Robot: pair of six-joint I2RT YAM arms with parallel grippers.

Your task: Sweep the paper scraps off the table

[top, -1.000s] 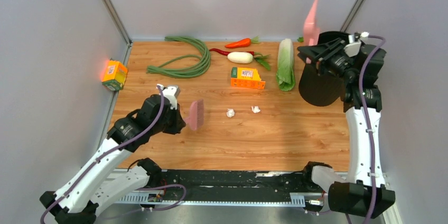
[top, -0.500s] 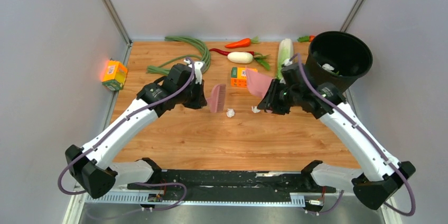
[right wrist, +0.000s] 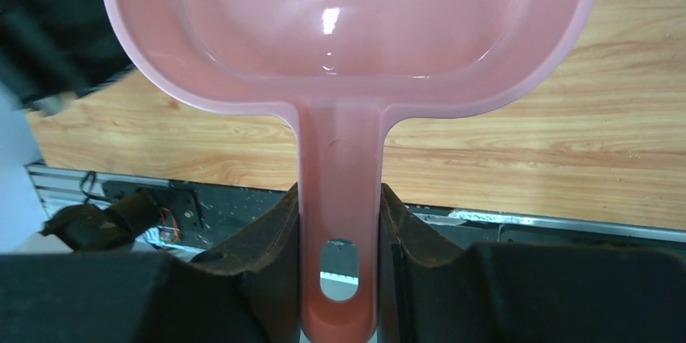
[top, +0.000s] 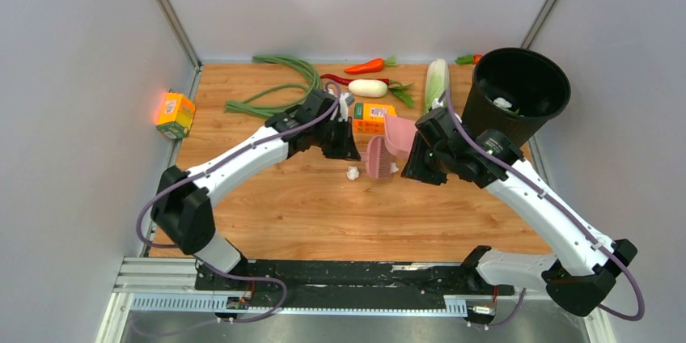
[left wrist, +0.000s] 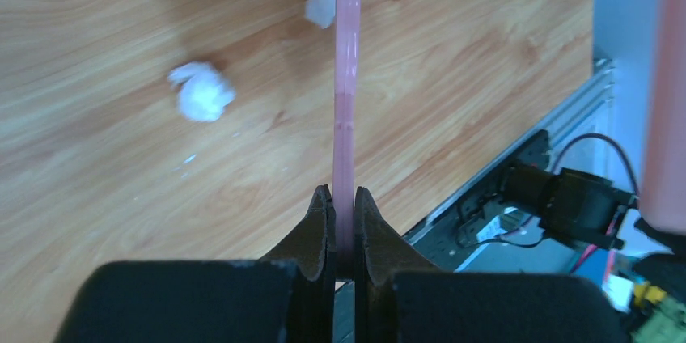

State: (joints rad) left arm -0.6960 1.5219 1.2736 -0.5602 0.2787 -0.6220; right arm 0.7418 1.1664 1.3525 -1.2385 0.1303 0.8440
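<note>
Paper scraps (top: 353, 172): two lie on the table (top: 307, 213), just nearside of the dustpan (top: 398, 134).
Left gripper (left wrist: 344, 226): clamped on the brush (top: 378, 157) beside the dustpan.
Right gripper (right wrist: 340, 230): closed around the dustpan handle.
Risk: paper scraps could be flicked under the dustpan if its lip is held raised.

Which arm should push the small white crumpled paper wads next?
Left. The left claw grips the pink brush beside both white paper wads; the right claw only holds the pink plastic dustpan.
</note>
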